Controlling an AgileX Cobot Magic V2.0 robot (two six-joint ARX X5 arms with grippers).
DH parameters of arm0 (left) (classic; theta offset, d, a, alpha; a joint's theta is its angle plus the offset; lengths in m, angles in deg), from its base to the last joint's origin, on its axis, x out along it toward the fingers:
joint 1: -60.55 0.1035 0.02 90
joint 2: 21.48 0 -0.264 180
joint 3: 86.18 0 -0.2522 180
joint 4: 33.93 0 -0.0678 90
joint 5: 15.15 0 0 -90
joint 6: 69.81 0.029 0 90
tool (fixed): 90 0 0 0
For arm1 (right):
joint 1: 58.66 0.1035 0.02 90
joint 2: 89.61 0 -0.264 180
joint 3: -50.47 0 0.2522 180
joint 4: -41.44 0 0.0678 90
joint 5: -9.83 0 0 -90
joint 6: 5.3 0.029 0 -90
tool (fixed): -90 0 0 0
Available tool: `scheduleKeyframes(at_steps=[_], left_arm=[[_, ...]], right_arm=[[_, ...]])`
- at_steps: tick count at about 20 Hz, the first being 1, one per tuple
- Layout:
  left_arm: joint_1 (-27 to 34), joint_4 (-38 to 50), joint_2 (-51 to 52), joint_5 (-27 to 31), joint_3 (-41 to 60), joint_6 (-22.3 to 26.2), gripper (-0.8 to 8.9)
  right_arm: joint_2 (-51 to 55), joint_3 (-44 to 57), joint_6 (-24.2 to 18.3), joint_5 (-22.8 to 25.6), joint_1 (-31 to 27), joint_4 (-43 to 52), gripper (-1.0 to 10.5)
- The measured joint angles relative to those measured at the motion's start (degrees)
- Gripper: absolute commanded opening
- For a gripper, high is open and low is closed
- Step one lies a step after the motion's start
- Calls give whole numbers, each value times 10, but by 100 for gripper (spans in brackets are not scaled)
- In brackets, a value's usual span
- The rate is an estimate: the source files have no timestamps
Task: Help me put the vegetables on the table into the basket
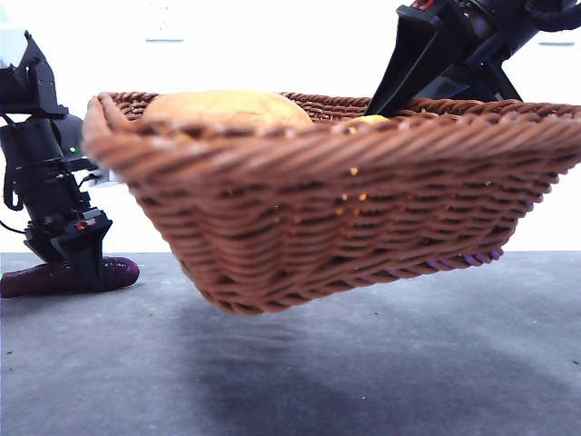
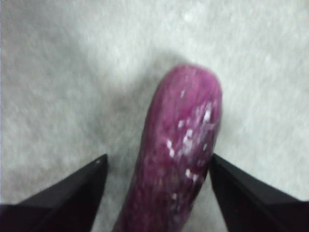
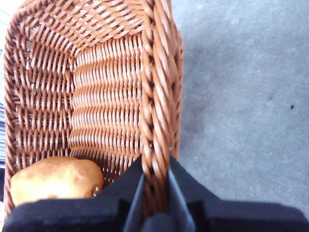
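Observation:
The wicker basket [image 1: 345, 200] hangs tilted above the table [image 1: 363, 372], its right end higher. My right gripper [image 3: 155, 166] is shut on the basket's braided rim [image 3: 154, 96], high at the right in the front view [image 1: 404, 86]. The orange-brown potato [image 1: 227, 107] lies inside the basket [image 3: 53, 179]. A small yellow bit [image 1: 368, 119] peeks over the rim; too little shows to name it. The purple eggplant [image 2: 181, 145] lies on the table at the far left [image 1: 120, 271]. My left gripper [image 2: 157, 162] is down over it [image 1: 68, 259], open, one jaw on each side.
The grey table [image 3: 241, 96] stretches bare beside the basket, and a shadow lies on it under the basket. A white wall stands behind.

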Motion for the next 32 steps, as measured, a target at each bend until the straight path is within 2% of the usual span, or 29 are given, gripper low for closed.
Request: scheduleKeyframes(at_steps=[1, 2, 6, 8, 12, 15, 17, 20, 22, 24, 27, 32], left_arm=[[0, 6, 0, 0, 0, -5, 74], [-2, 6, 0, 0, 0, -17, -4], [-2, -6, 1, -6, 0, -49, -6], [-2, -16, 21, -71, 1, -54, -6], [-8, -33, 164, -122, 0, -60, -6], [-34, -87, 268, -152, 0, -52, -6], [-78, -124, 341, -154, 0, -34, -6], [-196, -188, 435, -118, -1, 17, -8], [-283, -224, 443, -50, -1, 41, -8], [-343, -231, 421, -8, 6, 48, -8], [-389, -241, 388, 23, 20, 52, -8], [-415, -243, 312, 29, 64, 66, -8]], right_arm=[[0, 0, 0, 0, 0, 0, -11], [0, 0, 0, 1, 0, 0, -11], [0, 0, 0, 20, 0, -1, -11], [0, 0, 0, 22, 0, -12, -11], [-20, 0, 0, 55, 0, -27, -11], [-68, 0, 1, 44, 0, -26, -11], [-103, 0, 6, 26, 0, -13, -11], [-113, 0, 30, -29, 0, 32, -11], [-113, 0, 48, -76, 0, 53, -11], [-113, 0, 56, -84, 6, 49, -11], [-113, 0, 59, -83, 12, 48, -11], [-113, 0, 59, -82, 12, 47, -11]])
